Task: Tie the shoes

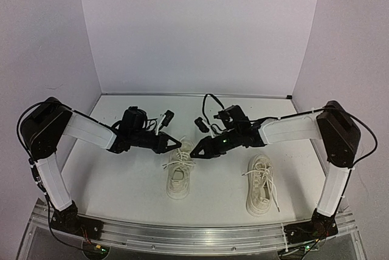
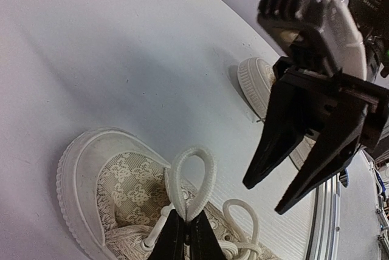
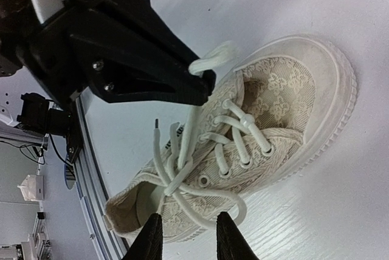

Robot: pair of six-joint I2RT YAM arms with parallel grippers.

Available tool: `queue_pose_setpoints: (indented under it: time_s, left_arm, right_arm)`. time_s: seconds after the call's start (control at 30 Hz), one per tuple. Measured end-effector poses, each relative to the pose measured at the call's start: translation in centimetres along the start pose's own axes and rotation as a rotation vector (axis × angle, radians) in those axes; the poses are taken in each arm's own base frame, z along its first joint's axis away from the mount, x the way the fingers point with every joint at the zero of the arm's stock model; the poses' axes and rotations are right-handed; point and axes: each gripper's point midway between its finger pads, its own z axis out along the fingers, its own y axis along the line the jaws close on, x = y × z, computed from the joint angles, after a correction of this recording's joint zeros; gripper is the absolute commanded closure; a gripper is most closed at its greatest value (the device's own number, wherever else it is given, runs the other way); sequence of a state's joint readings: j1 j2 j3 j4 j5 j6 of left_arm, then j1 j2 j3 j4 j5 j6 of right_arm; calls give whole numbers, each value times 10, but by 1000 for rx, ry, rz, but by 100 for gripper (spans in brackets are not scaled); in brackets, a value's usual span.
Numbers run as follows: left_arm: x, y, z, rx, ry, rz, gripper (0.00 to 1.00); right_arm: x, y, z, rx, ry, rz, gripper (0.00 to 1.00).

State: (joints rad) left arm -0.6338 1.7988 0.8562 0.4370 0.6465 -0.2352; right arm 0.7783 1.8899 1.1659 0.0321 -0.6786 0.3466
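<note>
You have two cream-white low-top sneakers standing upright on the worktop (image 1: 121,178), side by side and well apart, toes toward the far wall. The left shoe (image 1: 179,182) shows lace-patterned fabric, with a lace loop (image 2: 193,169) raised above its tongue. On the right shoe (image 1: 258,192), the untied laces (image 1: 274,197) trail loose beside it.

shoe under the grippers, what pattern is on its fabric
Cream floral lace on the shoe; clearest in right wrist view.

A robotics lab booth: plain white walls (image 1: 200,29) box in a white counter (image 1: 121,181) (aluminium rail (image 1: 182,232) at its near edge) carrying the left arm (image 1: 85,131) and right arm (image 1: 285,131).
</note>
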Motion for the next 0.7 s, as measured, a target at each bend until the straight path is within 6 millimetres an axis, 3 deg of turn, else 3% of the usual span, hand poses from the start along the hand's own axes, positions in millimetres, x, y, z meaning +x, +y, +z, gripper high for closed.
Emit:
queue_pose_setpoints:
  time_s: [0.23, 0.5, 0.7]
  left_arm:
    - [0, -1, 0, 7, 1, 1, 97]
    - [0, -1, 0, 7, 1, 1, 97]
    - [0, -1, 0, 8, 1, 1, 97]
  right_arm:
    - [25, -19, 17, 10, 86, 24, 70]
    - [32, -7, 21, -39, 114, -7, 69]
    - [37, 5, 35, -62, 150, -43, 72]
